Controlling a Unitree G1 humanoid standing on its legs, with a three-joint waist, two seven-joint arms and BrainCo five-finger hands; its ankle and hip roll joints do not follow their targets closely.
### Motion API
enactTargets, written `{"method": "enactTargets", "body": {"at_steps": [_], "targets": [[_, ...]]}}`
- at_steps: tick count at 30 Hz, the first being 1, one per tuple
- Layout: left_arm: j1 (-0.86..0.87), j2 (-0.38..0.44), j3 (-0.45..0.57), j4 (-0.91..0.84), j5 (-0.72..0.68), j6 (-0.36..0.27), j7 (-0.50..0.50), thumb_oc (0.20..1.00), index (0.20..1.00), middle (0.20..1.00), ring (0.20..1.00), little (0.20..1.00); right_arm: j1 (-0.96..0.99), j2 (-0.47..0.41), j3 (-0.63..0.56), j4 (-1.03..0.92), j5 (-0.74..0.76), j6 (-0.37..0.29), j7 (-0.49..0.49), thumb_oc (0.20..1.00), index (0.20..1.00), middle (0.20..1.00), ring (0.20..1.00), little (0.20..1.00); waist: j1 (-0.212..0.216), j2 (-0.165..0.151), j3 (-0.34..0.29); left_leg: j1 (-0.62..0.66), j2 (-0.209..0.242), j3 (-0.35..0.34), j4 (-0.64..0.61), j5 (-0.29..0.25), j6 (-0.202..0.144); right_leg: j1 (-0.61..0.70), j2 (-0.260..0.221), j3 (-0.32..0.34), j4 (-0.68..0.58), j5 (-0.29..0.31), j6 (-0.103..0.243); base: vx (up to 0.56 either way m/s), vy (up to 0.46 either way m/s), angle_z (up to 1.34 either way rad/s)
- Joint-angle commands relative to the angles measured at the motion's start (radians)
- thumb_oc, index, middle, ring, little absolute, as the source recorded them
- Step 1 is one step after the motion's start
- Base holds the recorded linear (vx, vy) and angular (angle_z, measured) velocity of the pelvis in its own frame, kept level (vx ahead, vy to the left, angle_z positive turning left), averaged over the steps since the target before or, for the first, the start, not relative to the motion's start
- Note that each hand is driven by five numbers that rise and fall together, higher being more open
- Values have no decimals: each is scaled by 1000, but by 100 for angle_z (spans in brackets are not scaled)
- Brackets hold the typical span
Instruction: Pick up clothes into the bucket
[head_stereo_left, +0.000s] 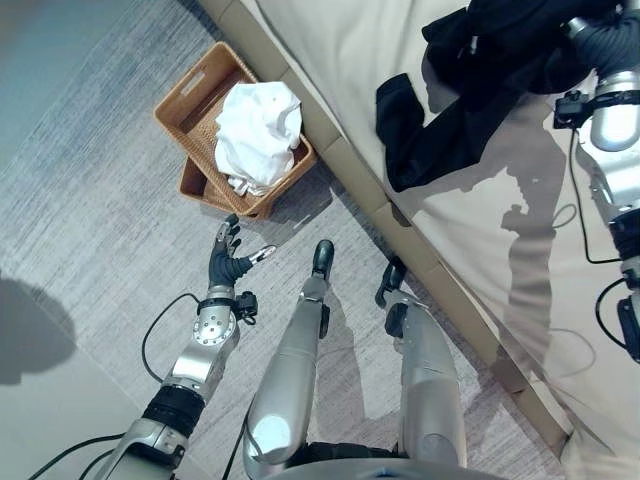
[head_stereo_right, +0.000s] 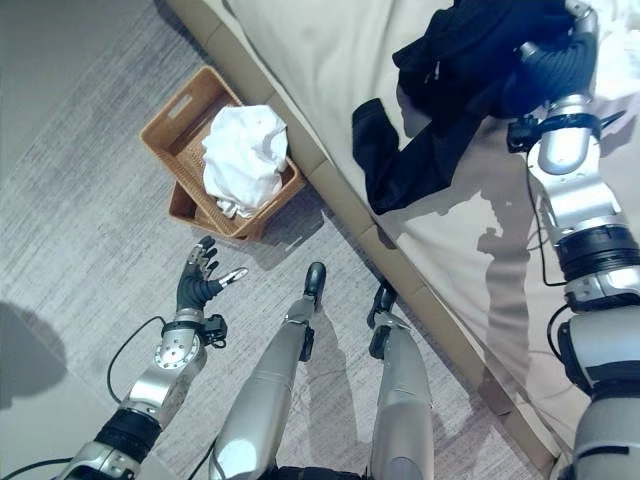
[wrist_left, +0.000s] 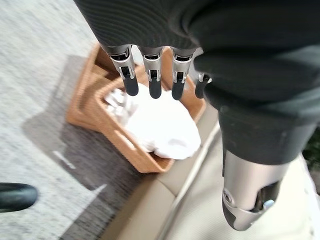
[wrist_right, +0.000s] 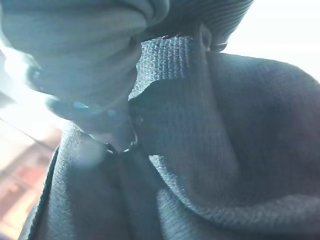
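Judging by the white cloth (head_stereo_left: 257, 132) already in the basket (head_stereo_left: 187, 92), half is done: the right hand (head_stereo_right: 556, 58) is on the black garment (head_stereo_right: 450, 95) on the bed (head_stereo_left: 340, 60), while the left hand (head_stereo_left: 229, 260) hangs released.

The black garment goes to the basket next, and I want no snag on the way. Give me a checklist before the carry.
1. Right hand on the black garment: ok, bunched at the hand.
2. Fingers closed round the cloth: cannot tell, hidden in the fabric.
3. Garment clear of the bed: not ok, a long part trails on it.
4. Basket has room: ok, though white clothes fill one end.
5. Left hand out of the way: ok, open above the floor.
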Motion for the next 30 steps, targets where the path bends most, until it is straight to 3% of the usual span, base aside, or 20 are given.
{"method": "enactTargets", "body": {"at_steps": [1, 6, 14, 16, 20, 30], "targets": [[34, 42, 49, -68, 17, -53, -27, 1000, 1000, 1000, 1000, 1000, -68, -87, -49, -104, 22, -86, -26, 200, 200, 200, 200, 200, -9, -39, -17, 90, 10, -2, 37, -90, -5, 150, -19, 49, -75, 12, 87, 7, -10, -28], [26, 90, 66, -126, -5, -52, -78, 1000, 1000, 1000, 1000, 1000, -64, -107, -40, -159, 46, -90, 16, 200, 200, 200, 200, 200, -19, -53, -29, 255, 33, 22, -27, -88, -13, 305, 7, 59, -155, 32, 94, 32, -25, -26], [-36, 156, 46, -240, -28, -28, -174, 1000, 1000, 1000, 1000, 1000, -10, -130, -7, -257, 65, -61, 114, 200, 200, 200, 200, 200, -62, -56, -207, 417, 65, 47, -168, -51, -35, 469, 42, 43, -313, 60, 105, 85, -41, -10], [-48, 162, 37, -252, -30, -22, -184, 1000, 1000, 1000, 1000, 1000, -16, -126, 5, -258, 70, -57, 126, 200, 200, 200, 200, 200, -65, -56, -222, 437, 68, 54, -176, -54, -37, 490, 48, 46, -329, 61, 106, 64, -16, -9], [-150, 196, -34, -286, -40, 4, -227, 1000, 1000, 1000, 1000, 1000, -67, -129, 98, -266, 100, -27, 197, 200, 200, 200, 200, 200, -82, -65, -306, 512, 89, 81, -208, -60, -47, 564, 65, 56, -385, 70, 108, 87, -26, -11], [-390, 171, -181, -224, -46, 44, -254, 1000, 1000, 1000, 1000, 1000, -86, -133, 212, -349, 169, 4, 305, 200, 200, 200, 200, 200, -105, -69, -405, 612, 112, 112, -252, -71, -53, 678, 75, 56, -459, 73, 112, 79, -20, -8]]}}
